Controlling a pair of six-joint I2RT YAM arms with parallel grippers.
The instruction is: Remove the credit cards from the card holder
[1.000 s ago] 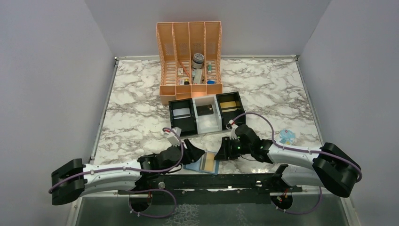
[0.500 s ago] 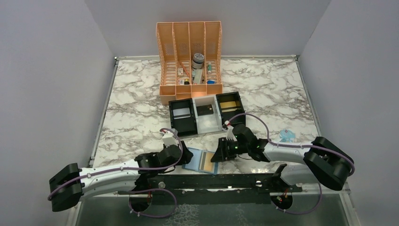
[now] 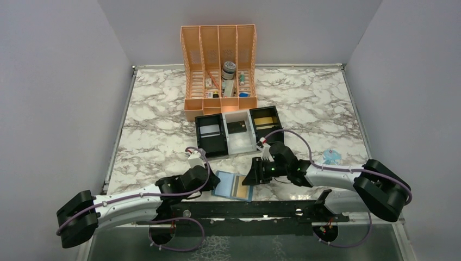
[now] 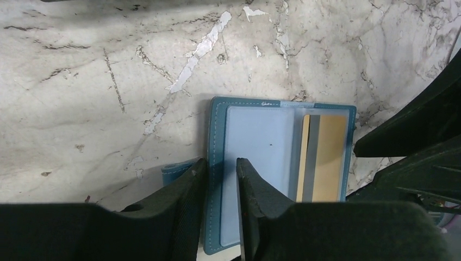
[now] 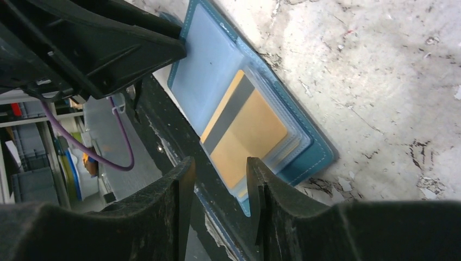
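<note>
Top external: high at near edge, looking down over whole table (image 3: pixel 163 119). Wrist views: close, facing from opposite sides, sharing card holder (image 4: pixel 261 141).

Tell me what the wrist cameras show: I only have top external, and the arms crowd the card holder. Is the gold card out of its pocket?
Observer: No. Right wrist shows the credit card tucked under a clear pocket of the card holder, dark stripe toward the fold.
Operator: Is the right end effector gripping it?
Observer: No, the right end effector is open, the card's end showing in its gap.
Operator: And the left?
Observer: The left end effector is open too, the holder's stitched outer edge showing in its gap.
</note>
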